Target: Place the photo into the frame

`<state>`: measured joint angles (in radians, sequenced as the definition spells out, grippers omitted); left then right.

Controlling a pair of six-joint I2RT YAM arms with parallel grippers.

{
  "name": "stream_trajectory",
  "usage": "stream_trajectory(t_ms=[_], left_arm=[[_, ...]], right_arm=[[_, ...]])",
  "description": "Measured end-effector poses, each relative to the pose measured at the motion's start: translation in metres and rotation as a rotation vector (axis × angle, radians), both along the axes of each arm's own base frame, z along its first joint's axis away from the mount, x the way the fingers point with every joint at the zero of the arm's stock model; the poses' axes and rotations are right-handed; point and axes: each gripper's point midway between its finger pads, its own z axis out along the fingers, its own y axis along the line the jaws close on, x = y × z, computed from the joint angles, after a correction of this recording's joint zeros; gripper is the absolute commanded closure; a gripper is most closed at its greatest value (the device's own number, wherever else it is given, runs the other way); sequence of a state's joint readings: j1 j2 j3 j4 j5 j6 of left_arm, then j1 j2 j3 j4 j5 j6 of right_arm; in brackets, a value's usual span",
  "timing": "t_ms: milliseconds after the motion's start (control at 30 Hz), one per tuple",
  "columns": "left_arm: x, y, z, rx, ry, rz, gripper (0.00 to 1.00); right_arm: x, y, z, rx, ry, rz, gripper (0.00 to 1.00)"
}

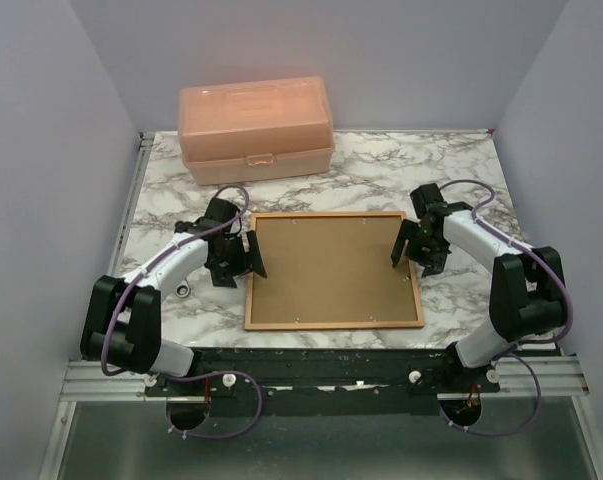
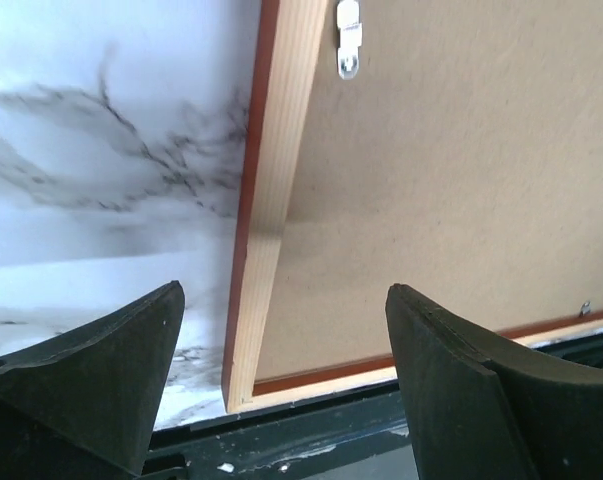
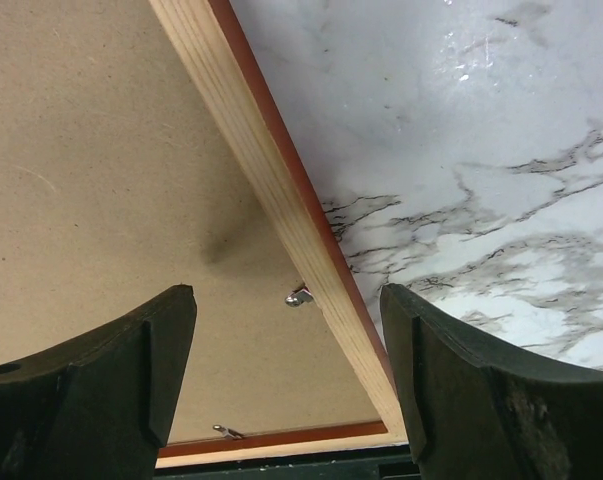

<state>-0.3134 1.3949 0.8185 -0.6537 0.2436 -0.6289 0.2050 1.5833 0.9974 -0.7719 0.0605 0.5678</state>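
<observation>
Marble table (image 1: 461, 170) holds the frame (image 1: 333, 324) in the middle, pale back up, long side running left to right. A brown backing board (image 1: 331, 268) fills it, so the photo cannot be seen. A peach box (image 1: 256, 128) sits at the far side. The left gripper (image 1: 243, 258) hangs over the frame's left end and the right gripper (image 1: 413, 250) over its right end, both just as close. Both have fingers spread wide and hold nothing. A tiny metal clip (image 2: 348, 38) sits at the frame's edge.
</observation>
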Motion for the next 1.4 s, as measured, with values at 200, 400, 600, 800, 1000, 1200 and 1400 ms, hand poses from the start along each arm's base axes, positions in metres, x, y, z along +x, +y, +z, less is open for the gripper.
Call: stream_trajectory(t_ms=[200, 400, 600, 800, 1000, 1200, 1400], left_arm=[[0.042, 0.005, 0.006, 0.037, -0.032, 0.005, 0.2], [0.075, 0.005, 0.002, 0.092, -0.042, 0.01, 0.27], [0.09, 0.004, -0.01, 0.146, -0.022, 0.008, 0.39], [0.103, -0.008, -0.009, 0.197, -0.033, -0.015, 0.46], [0.101, -0.01, -0.019, 0.266, -0.004, -0.031, 0.55], [0.099, -0.007, -0.024, 0.286, 0.021, -0.017, 0.82], [0.099, -0.003, -0.024, 0.302, 0.022, -0.016, 1.0]], right_arm=[[-0.001, 0.002, -0.004, 0.017, 0.021, 0.001, 0.2], [-0.002, 0.004, -0.007, 0.027, 0.033, 0.003, 0.2], [-0.002, 0.009, -0.008, 0.051, 0.037, 0.008, 0.2], [-0.001, 0.011, -0.01, 0.062, 0.04, 0.011, 0.2], [-0.001, 0.011, -0.01, 0.062, 0.041, 0.02, 0.2], [-0.001, 0.01, -0.01, 0.062, 0.041, 0.023, 0.2], [-0.001, 0.009, -0.01, 0.061, 0.041, 0.026, 0.2]])
